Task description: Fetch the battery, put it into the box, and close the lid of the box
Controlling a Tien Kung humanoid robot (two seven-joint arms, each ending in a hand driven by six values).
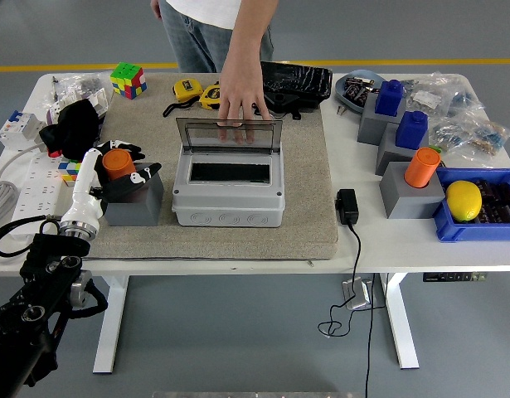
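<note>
Curling black fingers, left hand (122, 166) encircles cylindrical orange battery (117, 161).

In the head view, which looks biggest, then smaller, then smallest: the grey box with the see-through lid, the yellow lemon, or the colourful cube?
1. The grey box, biggest by far.
2. The yellow lemon.
3. The colourful cube.
The lemon and the cube look close in size, and the cube sits farther from the camera, so that order is unsure.

The person (230, 25) at the upper centre was cut off by the top edge above the waist; their fingertips sat partly behind the open lid (229, 134). The left hand (122, 170) hid little of the orange battery (116, 161), but its grip could not be judged; the box (229, 195) interior was too dark to read.
</note>
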